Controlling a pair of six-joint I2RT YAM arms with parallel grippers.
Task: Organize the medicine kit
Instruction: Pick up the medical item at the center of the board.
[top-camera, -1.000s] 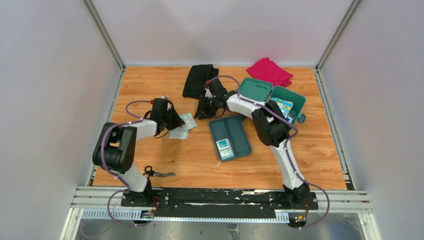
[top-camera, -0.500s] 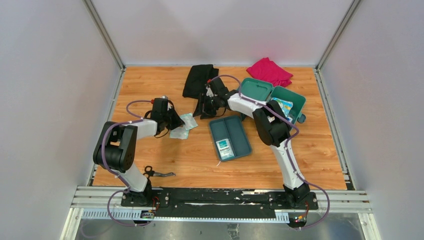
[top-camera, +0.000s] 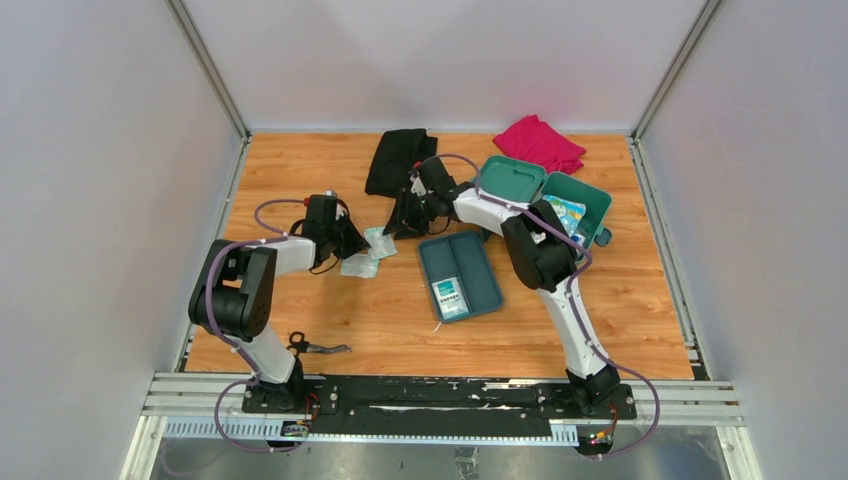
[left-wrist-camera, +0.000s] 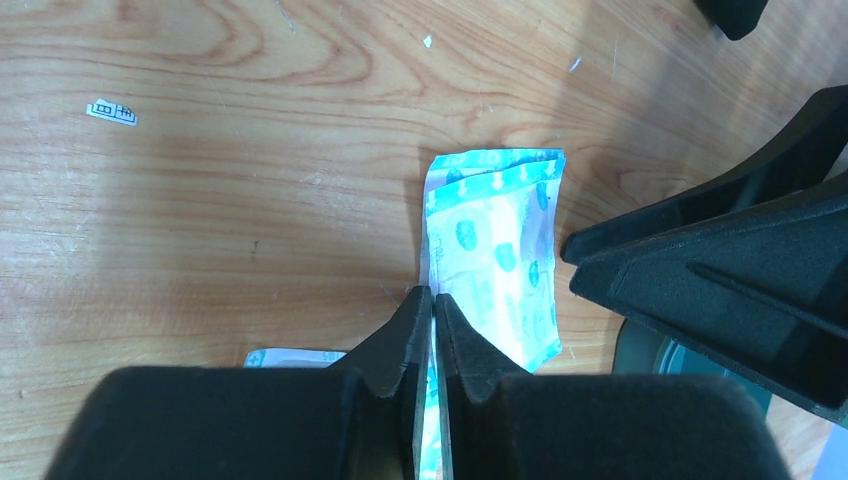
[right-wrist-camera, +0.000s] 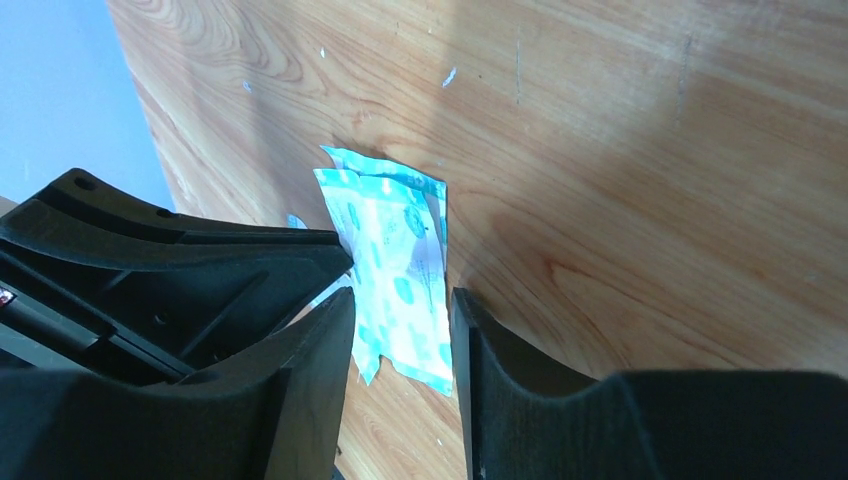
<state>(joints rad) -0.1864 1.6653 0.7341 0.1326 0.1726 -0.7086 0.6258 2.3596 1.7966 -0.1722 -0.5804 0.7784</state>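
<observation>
kit (top-camera: 590, 190) one, tray (top-camera: 478, 270) one, scissors (top-camera: 315, 347) one

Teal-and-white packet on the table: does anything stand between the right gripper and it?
Nothing visible does. In the right wrist view the teal-and-white packet lies on the wooden table straight ahead of the open right gripper. However, the left gripper is shut on that packet, close beside the right one.

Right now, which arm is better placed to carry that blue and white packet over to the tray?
Likely left: the left gripper is shut on the packet; the right gripper is open beside it, holding nothing.
</observation>
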